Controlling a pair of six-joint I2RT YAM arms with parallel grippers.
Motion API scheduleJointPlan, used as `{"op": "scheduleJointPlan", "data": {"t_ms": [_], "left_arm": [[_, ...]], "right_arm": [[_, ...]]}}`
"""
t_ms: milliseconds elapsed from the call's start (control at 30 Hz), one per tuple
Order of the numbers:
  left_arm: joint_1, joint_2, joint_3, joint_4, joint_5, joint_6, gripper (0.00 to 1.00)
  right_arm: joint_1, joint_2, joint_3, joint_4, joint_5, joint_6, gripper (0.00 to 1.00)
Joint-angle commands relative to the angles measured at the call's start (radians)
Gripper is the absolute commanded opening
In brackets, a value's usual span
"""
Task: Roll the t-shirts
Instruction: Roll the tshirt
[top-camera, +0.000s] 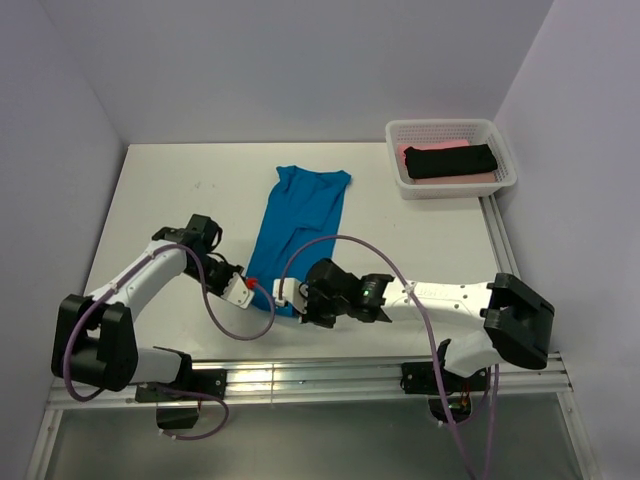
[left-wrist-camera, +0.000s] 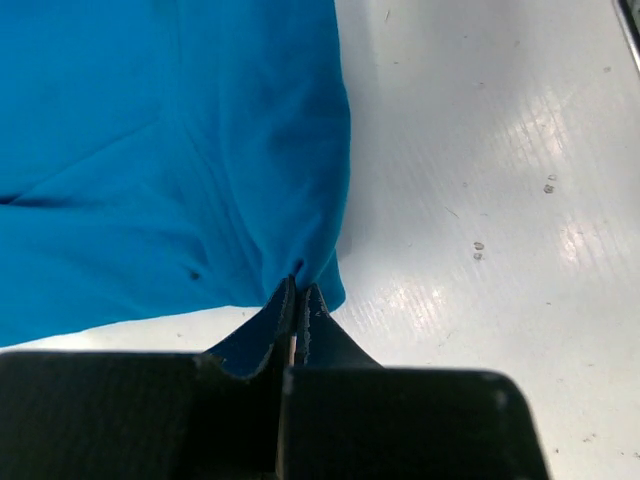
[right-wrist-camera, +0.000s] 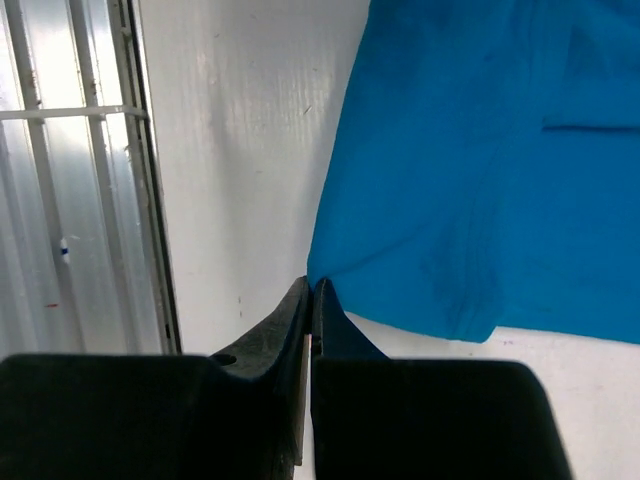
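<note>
The turquoise-blue t-shirt (top-camera: 300, 220) lies folded into a long strip on the white table, running from the middle back toward the near edge. My left gripper (top-camera: 248, 287) is shut on its near left corner; the left wrist view shows the cloth (left-wrist-camera: 170, 150) pinched at my fingertips (left-wrist-camera: 300, 292). My right gripper (top-camera: 292, 293) is shut on the near right corner; the right wrist view shows the cloth (right-wrist-camera: 480, 170) nipped between its fingertips (right-wrist-camera: 312, 285). A black t-shirt (top-camera: 450, 161) lies on a pink one (top-camera: 425, 147) in the basket.
The white mesh basket (top-camera: 395, 131) stands at the back right of the table (top-camera: 170, 190). A metal rail (top-camera: 330, 378) runs along the near edge, also in the right wrist view (right-wrist-camera: 80, 180). Purple cables (top-camera: 330, 240) arch over the near end of the shirt.
</note>
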Motion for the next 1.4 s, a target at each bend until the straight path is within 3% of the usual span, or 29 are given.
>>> {"op": "scheduleJointPlan", "data": {"t_ms": [0,367,967,1367], "left_arm": [[0.004,0.04,0.058,-0.095,0.006,0.043,0.0],[0.013,0.138,0.146,-0.142,-0.023,0.071,0.01],[0.032,0.348,0.344,-0.224,-0.049,0.122,0.0],[0.044,0.445,0.474,-0.244,-0.043,0.129,0.0]], "right_arm": [[-0.044,-0.021,0.047,-0.033,-0.127,0.025,0.0],[-0.185,0.058,0.065,-0.019,-0.363,0.104,0.0],[-0.421,0.282,0.218,-0.128,-0.795,0.096,0.0],[-0.513,0.381,0.266,-0.129,-0.82,0.116,0.0]]}}
